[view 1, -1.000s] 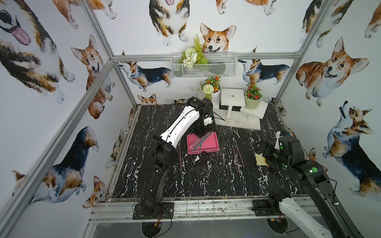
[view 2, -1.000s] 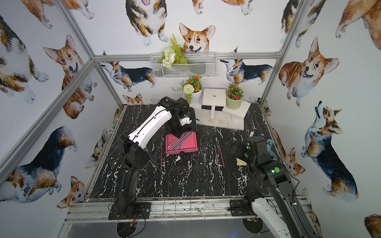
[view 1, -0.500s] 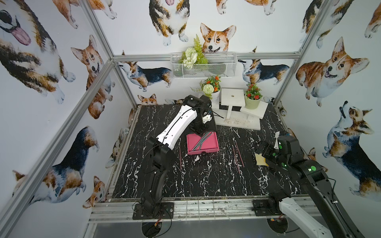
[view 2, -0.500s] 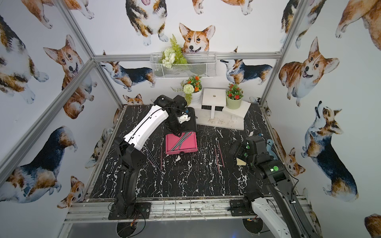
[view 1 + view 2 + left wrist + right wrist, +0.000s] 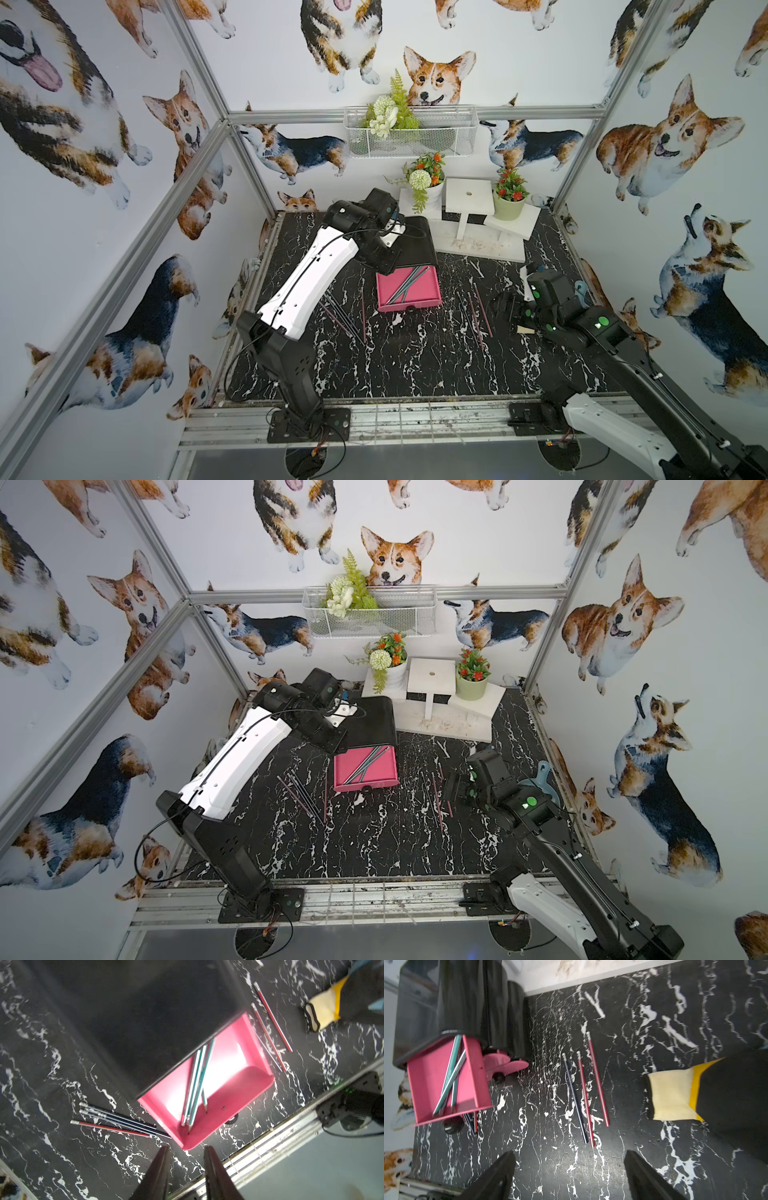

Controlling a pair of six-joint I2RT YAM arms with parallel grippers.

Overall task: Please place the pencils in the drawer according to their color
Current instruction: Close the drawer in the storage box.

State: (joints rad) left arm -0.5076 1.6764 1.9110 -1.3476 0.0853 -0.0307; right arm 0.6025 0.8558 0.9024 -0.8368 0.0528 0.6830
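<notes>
Left wrist, three red pencils [image 5: 110, 1127], one drawer [image 5: 249, 1084]

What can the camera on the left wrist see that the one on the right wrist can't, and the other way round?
Left wrist only: the left gripper, open and empty; the metal rail at the table's edge; a bunch of dark pencils with one red, seen whole. Right wrist only: the right gripper, open; a lower drawer front with its knob; the white base. Both: the pink drawer holding green pencils, two red pencils and a dark pencil on the table, and a glove.
</notes>
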